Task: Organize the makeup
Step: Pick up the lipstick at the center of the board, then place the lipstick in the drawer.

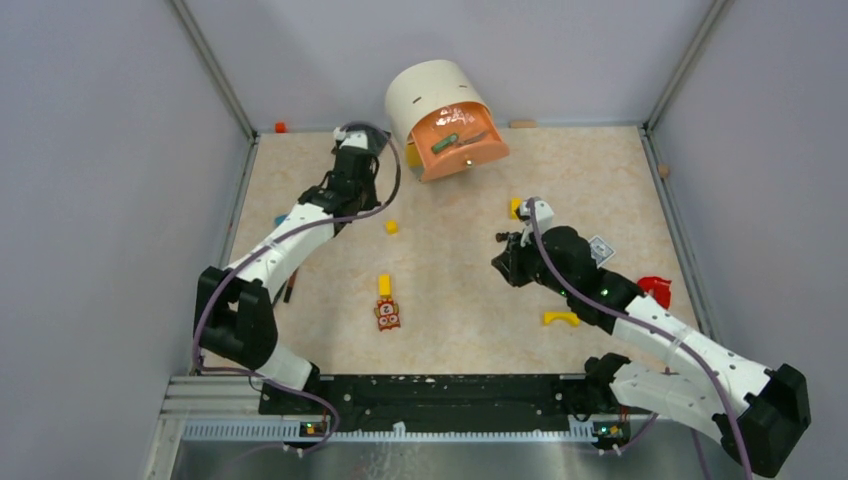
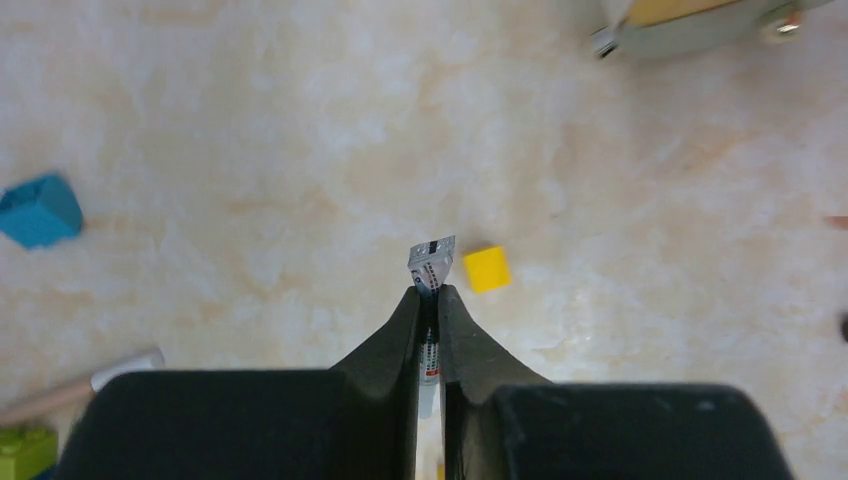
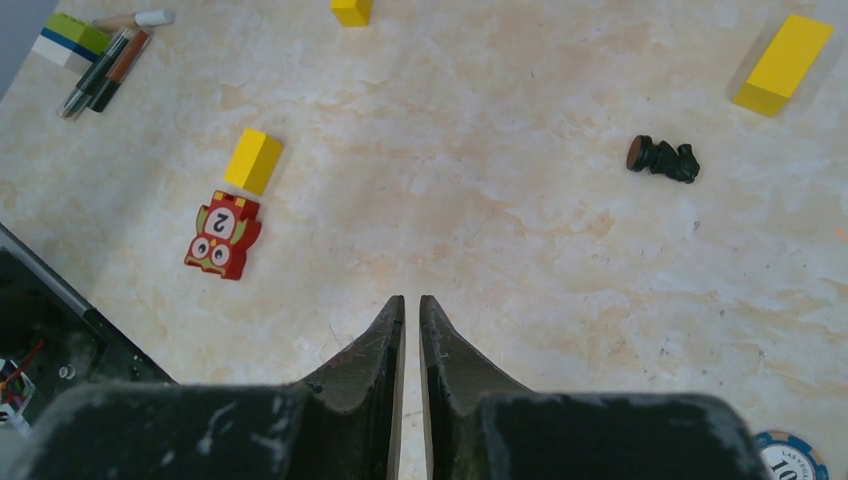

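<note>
My left gripper (image 2: pixel 430 292) is shut on a small white printed tube (image 2: pixel 432 258), whose crimped end sticks out past the fingertips, above the table. In the top view this gripper (image 1: pixel 358 150) is at the back left, near the white round container (image 1: pixel 432 95) with an open orange drawer (image 1: pixel 462 150). A green tube (image 1: pixel 445 143) lies in the drawer. Thin dark and red-brown pencil sticks (image 3: pixel 105 65) lie at the left edge. My right gripper (image 3: pixel 410 300) is shut and empty over bare table at mid right (image 1: pixel 505 255). A small black item (image 3: pixel 662 158) lies ahead of it.
Yellow blocks (image 1: pixel 392 226) (image 1: pixel 384 285) (image 1: pixel 561 318) are scattered on the table. An owl-face tile (image 3: pixel 222 234) lies beside one yellow block (image 3: pixel 253 160). A blue block (image 2: pixel 40 210) lies to the left. A red object (image 1: pixel 655 290) and a poker chip (image 3: pixel 790 455) lie at the right.
</note>
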You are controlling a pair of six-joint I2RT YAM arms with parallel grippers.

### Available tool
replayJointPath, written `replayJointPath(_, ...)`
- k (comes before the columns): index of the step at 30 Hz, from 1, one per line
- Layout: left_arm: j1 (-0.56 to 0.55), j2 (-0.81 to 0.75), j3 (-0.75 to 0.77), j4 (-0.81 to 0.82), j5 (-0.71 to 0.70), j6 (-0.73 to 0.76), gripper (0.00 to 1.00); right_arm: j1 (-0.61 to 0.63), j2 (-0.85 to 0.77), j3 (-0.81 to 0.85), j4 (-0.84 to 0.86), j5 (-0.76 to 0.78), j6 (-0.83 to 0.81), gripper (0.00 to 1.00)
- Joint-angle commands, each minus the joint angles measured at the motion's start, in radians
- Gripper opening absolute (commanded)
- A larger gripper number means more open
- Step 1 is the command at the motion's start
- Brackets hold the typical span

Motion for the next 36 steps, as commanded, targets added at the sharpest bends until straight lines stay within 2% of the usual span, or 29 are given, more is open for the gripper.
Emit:
replayJointPath(1, -0.034, -0.004, 0.157, 0.021, -0.019, 0.150, 0.12, 0.000, -0.033, -0.006, -0.004, 0.002, 0.012, 0.08)
replayJointPath(6, -0.038, 0.053, 0.328, 0.047, 0.095, 0.280, 0.13, -0.001, -0.061, -0.015, -0.012, -0.002, 0.020, 0.08)
replayJointPath(9, -0.056, 0.099, 0.402, 0.110, 0.229, 0.394, 0.22, 0.000, -0.068, -0.013, -0.018, -0.004, 0.022, 0.07)
replayJointPath(13, -0.080, 0.266, 0.654, 0.021, 0.363, 0.468, 0.19, -0.001, -0.075, -0.013, -0.023, -0.010, 0.031, 0.06)
replayJointPath(19, -0.155, 0.414, 0.837, -0.006, 0.403, 0.560, 0.21, -0.001, -0.095, -0.020, -0.035, -0.005, 0.042, 0.06)
replayJointPath(24, -0.174, 0.528, 0.965, -0.066, 0.429, 0.606, 0.23, 0.001, -0.107, -0.023, -0.045, 0.001, 0.043, 0.06)
replayJointPath(26, -0.176, 0.540, 0.972, -0.063, 0.432, 0.609, 0.28, -0.001, -0.109, -0.023, -0.046, 0.000, 0.040, 0.06)
replayJointPath(27, -0.176, 0.538, 0.967, -0.059, 0.433, 0.610, 0.35, -0.001, -0.108, -0.023, -0.047, 0.000, 0.038, 0.06)
replayJointPath(28, -0.177, 0.530, 0.959, -0.050, 0.426, 0.608, 0.47, 0.000, -0.107, -0.023, -0.047, -0.001, 0.037, 0.06)
replayJointPath(31, -0.176, 0.499, 0.926, -0.027, 0.408, 0.599, 0.66, 0.000, -0.107, -0.026, -0.039, -0.004, 0.040, 0.06)
replayJointPath(36, -0.176, 0.432, 0.895, -0.034, 0.326, 0.540, 0.69, -0.001, -0.106, -0.042, -0.011, -0.009, 0.049, 0.06)
